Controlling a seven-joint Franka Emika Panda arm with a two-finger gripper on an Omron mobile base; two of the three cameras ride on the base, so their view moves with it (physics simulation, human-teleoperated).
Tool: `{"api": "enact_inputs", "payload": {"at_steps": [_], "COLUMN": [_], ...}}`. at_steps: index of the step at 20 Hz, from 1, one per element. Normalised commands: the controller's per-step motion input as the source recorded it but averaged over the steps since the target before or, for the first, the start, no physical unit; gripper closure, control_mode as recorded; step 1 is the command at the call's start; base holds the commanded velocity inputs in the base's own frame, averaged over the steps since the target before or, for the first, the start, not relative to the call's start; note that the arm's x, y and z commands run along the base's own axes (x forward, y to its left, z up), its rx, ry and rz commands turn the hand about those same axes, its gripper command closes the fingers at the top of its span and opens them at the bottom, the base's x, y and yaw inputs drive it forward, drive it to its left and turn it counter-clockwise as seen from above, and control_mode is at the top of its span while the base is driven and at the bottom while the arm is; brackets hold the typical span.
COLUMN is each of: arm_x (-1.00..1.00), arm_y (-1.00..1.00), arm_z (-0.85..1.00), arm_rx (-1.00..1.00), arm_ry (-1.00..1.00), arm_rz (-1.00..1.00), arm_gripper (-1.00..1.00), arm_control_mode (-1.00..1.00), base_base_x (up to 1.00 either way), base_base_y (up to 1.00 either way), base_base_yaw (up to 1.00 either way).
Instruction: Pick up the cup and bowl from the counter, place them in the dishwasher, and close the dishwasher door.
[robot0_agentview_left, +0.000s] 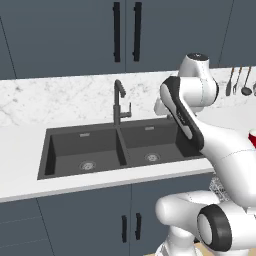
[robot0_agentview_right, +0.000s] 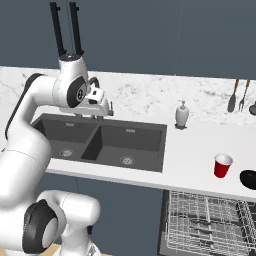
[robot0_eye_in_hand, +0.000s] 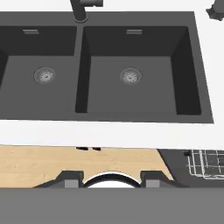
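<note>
Left base view: your arm stood over the sink (robot0_agentview_left: 117, 150); a sliver of the cup (robot0_agentview_left: 252, 137) showed right of it.
Right base view: the cup (robot0_agentview_right: 223, 165) sat on the surface (robot0_agentview_right: 192, 150) right of the sink, bowl (robot0_agentview_right: 248, 179) just beyond; swing right.
Hand view: the pincer (robot0_eye_in_hand: 107, 178) looked spread and empty above the sink; the dishwasher (robot0_eye_in_hand: 205, 162) rack lay right.

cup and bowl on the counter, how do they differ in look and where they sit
The cup is red with a white rim and inside; the bowl is all black. The cup stands upright and taller, tapering downward; the bowl is low and rounded. The cup sits nearer the sink; the bowl is further right, cut by the right base view's edge. Both rest on the white counter, apart from each other, above the pulled-out dishwasher rack.
</note>
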Motion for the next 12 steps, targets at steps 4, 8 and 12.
{"api": "enact_inputs", "payload": {"at_steps": [4,8,12], "arm_x": [-0.28,-0.61,-0.39], "arm_y": [0.00,0.00,0.00], "arm_z": [-0.01,-0.26,-0.17], "arm_rx": [0.00,0.00,0.00], "arm_ry": [-0.03,0.08,0.08], "arm_rz": [0.00,0.00,0.00], "arm_gripper": [-1.00,-1.00,-1.00], "arm_control_mode": [-1.00,-1.00,-1.00], "base_base_x": [0.00,0.00,0.00], "base_base_y": [0.00,0.00,0.00], "base_base_yaw": [0.00,0.00,0.00]}}
